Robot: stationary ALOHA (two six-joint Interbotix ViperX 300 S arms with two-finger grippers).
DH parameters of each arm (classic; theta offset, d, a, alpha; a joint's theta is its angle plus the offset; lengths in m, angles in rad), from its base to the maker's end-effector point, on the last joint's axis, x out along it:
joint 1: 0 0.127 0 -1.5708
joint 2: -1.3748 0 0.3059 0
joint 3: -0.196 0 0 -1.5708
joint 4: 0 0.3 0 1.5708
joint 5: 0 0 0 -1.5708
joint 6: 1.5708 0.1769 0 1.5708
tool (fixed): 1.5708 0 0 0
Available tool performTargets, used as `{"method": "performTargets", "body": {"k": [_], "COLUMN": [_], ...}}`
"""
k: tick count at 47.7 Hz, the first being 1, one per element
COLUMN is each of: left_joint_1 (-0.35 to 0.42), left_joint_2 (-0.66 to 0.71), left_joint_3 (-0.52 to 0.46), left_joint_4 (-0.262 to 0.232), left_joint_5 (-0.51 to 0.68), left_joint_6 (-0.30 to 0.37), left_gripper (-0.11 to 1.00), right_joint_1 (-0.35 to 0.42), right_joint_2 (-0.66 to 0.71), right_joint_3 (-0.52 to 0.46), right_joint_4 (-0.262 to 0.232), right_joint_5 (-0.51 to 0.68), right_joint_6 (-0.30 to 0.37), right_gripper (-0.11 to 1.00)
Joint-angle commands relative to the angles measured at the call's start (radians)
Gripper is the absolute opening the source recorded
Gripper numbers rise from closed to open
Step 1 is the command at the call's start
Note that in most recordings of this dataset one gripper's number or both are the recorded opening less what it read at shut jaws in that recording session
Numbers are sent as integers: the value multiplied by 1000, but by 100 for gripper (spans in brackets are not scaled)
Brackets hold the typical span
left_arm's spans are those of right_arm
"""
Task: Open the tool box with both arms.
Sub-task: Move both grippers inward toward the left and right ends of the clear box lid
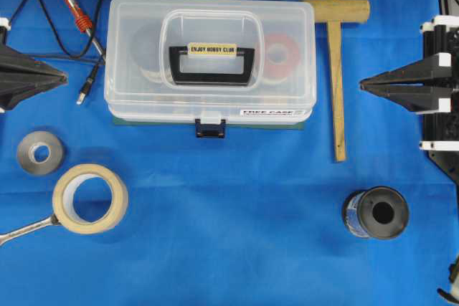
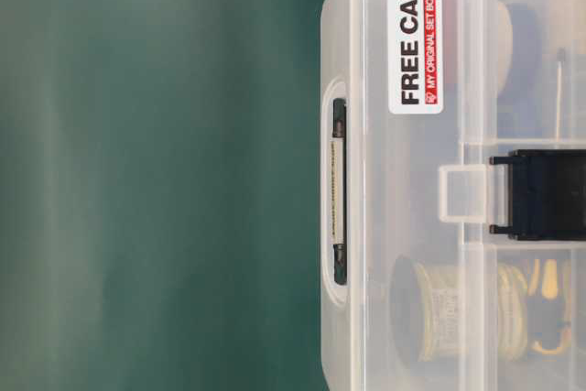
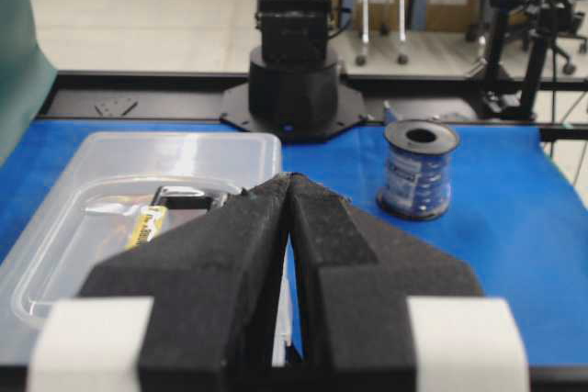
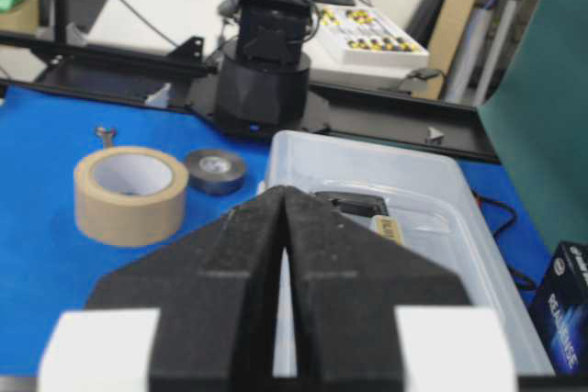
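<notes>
The tool box lies closed in the middle of the blue table, a translucent case on a green base. Its black handle lies flat on the lid, and the dark blue latch is down on the front edge. The box also fills the right part of the table-level view and shows in both wrist views. My left gripper sits shut at the left edge, clear of the box, tips together. Over on the right, the right gripper is shut too, its tips pointing at the box with nothing held.
A wooden mallet lies right of the box. A red-handled tool with black cable lies at its left. Grey tape, beige masking tape and a wrench sit front left. A blue wire spool stands front right.
</notes>
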Motion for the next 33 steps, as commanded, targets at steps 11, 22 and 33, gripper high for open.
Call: {"method": "performTargets", "body": {"k": [11, 22, 33], "left_joint_1": [41, 103, 166], "left_joint_2": [-5, -2, 14], "left_joint_3": [-23, -11, 40], "left_joint_4": [-29, -31, -31], "left_joint_5": [144, 265, 282], "left_joint_6": [31, 26, 25], "left_gripper": [0, 0, 30], "right_joint_1": [-44, -124, -212], "right_joint_2": [-3, 6, 60], "right_joint_3": [-60, -52, -40], "right_joint_4": [0, 25, 26], "right_joint_5": [213, 345, 413], "right_joint_6": [0, 28, 61], "right_gripper": [0, 0, 1]}}
